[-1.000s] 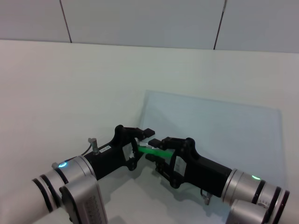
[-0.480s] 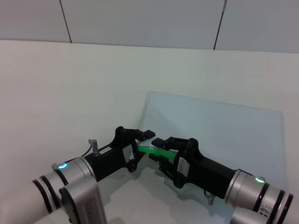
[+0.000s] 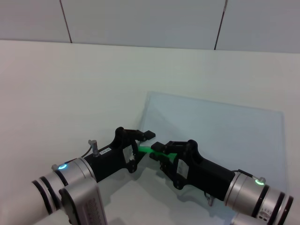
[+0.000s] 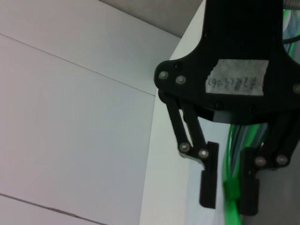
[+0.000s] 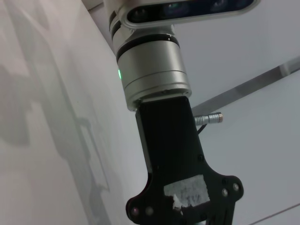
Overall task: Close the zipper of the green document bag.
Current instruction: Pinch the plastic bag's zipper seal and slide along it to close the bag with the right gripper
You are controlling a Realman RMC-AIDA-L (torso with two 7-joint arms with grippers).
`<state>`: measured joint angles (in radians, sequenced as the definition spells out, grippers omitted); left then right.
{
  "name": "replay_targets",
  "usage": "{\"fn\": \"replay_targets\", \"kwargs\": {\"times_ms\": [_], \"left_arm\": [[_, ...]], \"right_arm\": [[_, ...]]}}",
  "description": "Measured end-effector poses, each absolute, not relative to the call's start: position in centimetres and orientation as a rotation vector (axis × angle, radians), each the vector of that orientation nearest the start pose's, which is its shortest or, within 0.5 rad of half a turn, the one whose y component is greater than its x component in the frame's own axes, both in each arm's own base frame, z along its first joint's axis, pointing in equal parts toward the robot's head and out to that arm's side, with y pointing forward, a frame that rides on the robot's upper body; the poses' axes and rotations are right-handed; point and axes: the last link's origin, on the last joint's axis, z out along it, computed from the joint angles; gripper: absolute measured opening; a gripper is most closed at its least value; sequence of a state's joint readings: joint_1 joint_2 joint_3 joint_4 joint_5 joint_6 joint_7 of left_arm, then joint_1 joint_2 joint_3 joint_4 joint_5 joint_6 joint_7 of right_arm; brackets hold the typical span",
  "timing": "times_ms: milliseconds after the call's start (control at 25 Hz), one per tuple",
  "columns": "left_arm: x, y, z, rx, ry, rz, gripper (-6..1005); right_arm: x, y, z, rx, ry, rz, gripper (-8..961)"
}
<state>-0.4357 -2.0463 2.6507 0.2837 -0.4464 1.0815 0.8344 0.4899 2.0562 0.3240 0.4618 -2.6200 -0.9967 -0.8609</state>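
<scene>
Shifted since earlier: right gripper (image 3: 159, 151) has shifted slightly at the zipper (image 3: 157, 151), jaws closed on it. Left gripper (image 3: 140, 140), jaws apart, straddles the strip's near-left end (slider unseen). Green document bag (image 3: 220, 136) is held up between the grippers; closure unfinished.

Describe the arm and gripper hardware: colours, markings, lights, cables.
Both arms are silver-grey cylinders with black ring bands and a lit indicator, cyan on the left arm and green on the right. Left gripper and right gripper are matte black with linkage fingers on silver pivot pins. Each black gripper body carries a white tape label. A silver connector plug juts from each wrist. A thin black cable runs from each plug.
</scene>
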Motion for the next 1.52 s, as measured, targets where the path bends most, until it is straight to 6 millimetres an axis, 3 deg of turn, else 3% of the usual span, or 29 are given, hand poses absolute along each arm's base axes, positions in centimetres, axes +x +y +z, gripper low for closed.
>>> {"fn": "replay_targets", "kwargs": {"times_ms": [1000, 1520], "left_arm": [[-27.95, 27.84, -11.05, -2.101, 0.924, -0.137, 68], [-28.00, 27.63, -10.83, -2.087, 0.927, -0.148, 70]], "right_arm": [[22.90, 26.36, -14.78, -2.147, -1.029, 0.285, 85], [23.33, 26.64, -14.44, -2.127, -1.001, 0.252, 86]]}}
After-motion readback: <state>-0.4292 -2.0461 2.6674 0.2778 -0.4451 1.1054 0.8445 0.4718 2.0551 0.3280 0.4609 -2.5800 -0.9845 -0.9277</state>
